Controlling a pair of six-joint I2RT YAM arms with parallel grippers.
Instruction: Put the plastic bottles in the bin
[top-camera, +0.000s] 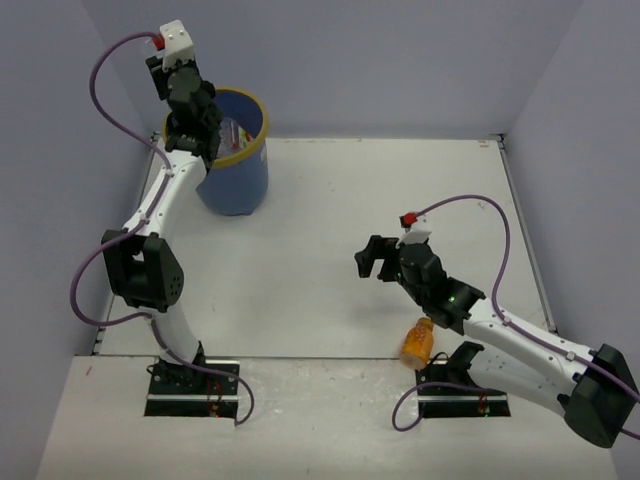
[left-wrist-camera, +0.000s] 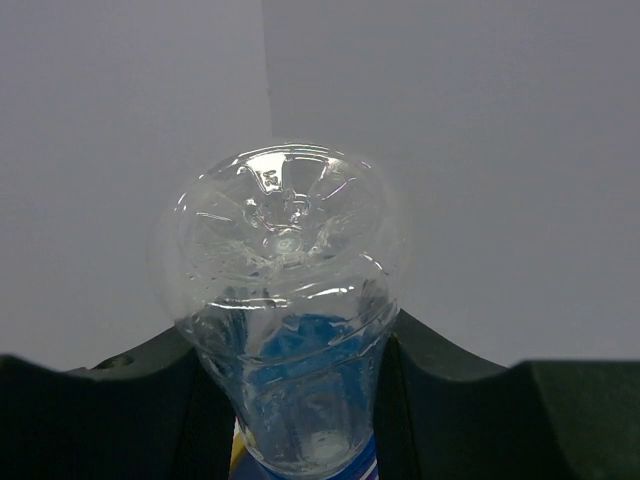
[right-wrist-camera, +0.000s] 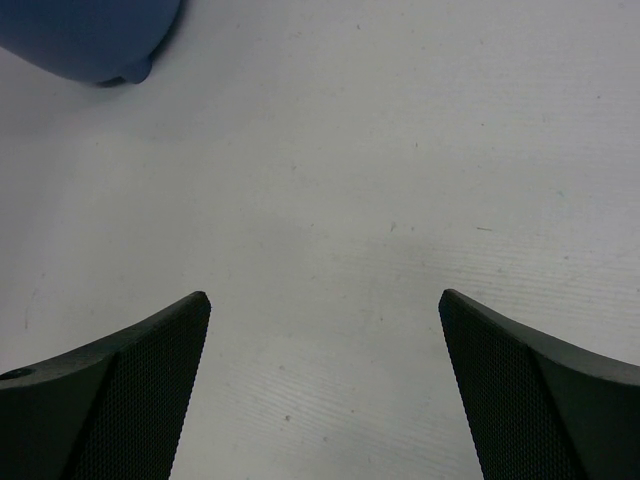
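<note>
- The left pincer (top-camera: 205, 135) hangs over the 9 o'clock side of the bin's mouth, with its arm stretched up from the near edge.
- Its fingers (left-wrist-camera: 170, 385) are closed on a clear bottle (left-wrist-camera: 285, 230) with a blue label. They press the body from both sides, and the ribbed base faces the wrist camera.
- The bin (top-camera: 235, 185), blue with a yellow rim, stands at about 10 o'clock on the bench (top-camera: 330, 210).
- The right pincer (top-camera: 372, 262) hovers near the middle of the bench, pointing toward 10 o'clock. Its jaws are spread wide and hold nothing.
- In the right wrist view, only bare bench shows between the fingers (right-wrist-camera: 140, 385), and the bin's blue wall lies at 11 o'clock.
- An orange bottle (top-camera: 418, 342) lies on the bench at about 5 o'clock, just beside the right arm and partly under it.
</note>
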